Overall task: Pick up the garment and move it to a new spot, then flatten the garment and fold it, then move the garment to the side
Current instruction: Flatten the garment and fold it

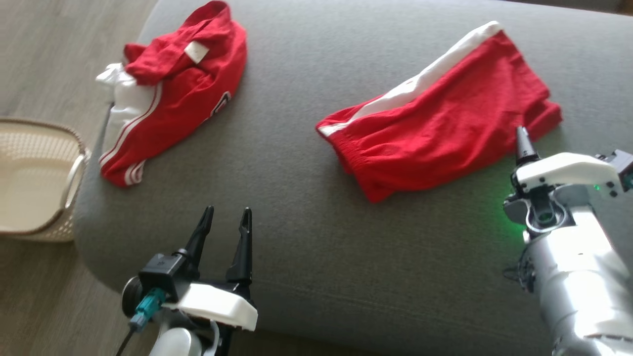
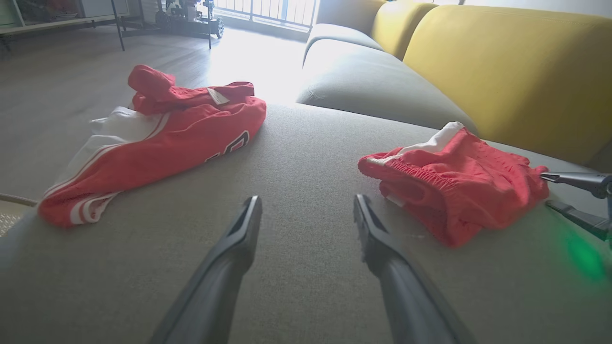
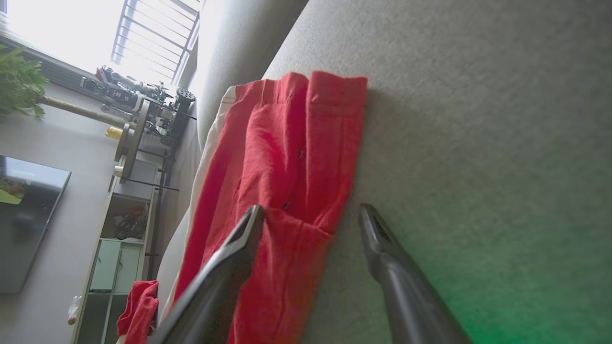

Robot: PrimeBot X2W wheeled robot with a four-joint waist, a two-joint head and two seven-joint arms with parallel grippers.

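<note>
The left pincer (image 1: 228, 210) is hovering nearest, jaws apart and empty, over the bare grey sofa (image 1: 296, 222). Across from it the right pincer (image 3: 311, 210), also spread wide and holding nothing, is straddling an edge of the red shorts (image 1: 440, 128). The pickup appears to be starting, and the next move calls for closing on that edge. Farther left, a crumpled red jersey (image 1: 188, 99) is lying untouched.

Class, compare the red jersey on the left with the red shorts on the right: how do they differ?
The jersey lies bunched up, its label showing; the shorts lie flatter. The jersey has thin white stripes and dark print; the shorts have one broad white band. Both are red and white, on the grey cushion.
</note>
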